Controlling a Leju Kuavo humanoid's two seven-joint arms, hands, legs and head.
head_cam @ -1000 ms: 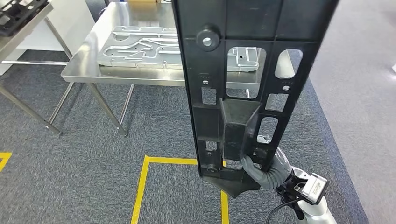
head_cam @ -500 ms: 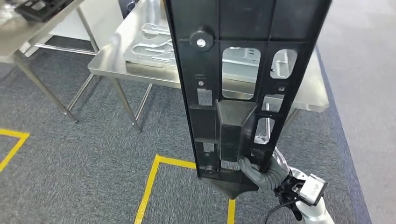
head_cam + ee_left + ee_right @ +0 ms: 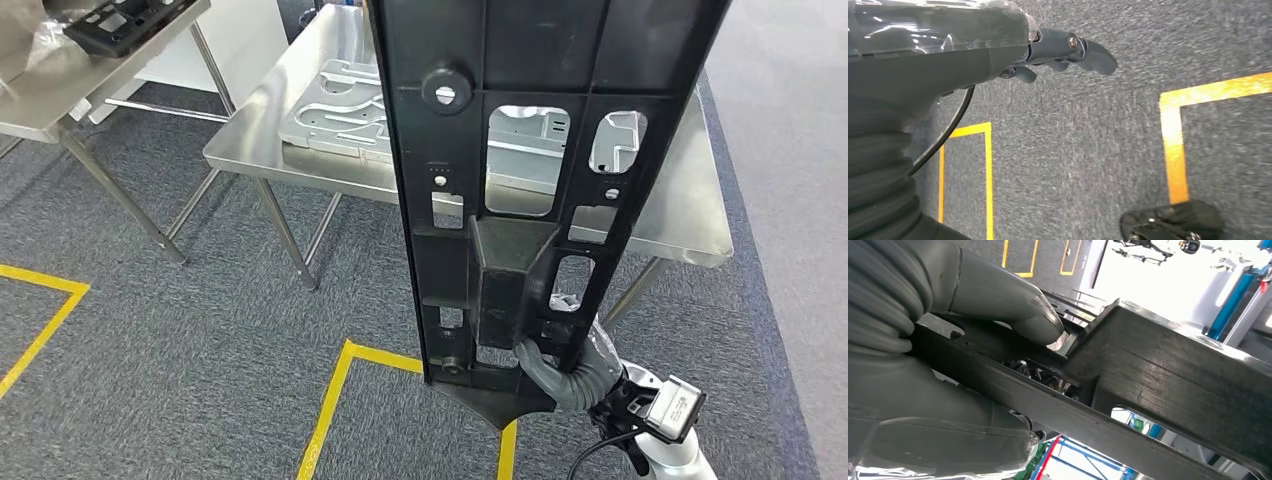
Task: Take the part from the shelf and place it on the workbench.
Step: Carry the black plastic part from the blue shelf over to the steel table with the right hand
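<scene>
Right hand (image 3: 570, 368) grips the upright black part (image 3: 520, 180), which hides the workbench (image 3: 300, 140) behind.

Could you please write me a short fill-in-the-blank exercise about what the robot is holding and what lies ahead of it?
1. The long black part is gripped near its lower end by the robot's ____ hand.
2. The left hand hangs over grey carpet and holds ____.
3. On the steel workbench ahead lies a ____ metal plate.

Missing words: right; nothing; silver

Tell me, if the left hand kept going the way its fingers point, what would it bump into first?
Probably just the grey carpet. The left hand hangs above the floor with its fingers holding nothing, and nothing shows between them and the carpet, though depth is unclear.
</scene>
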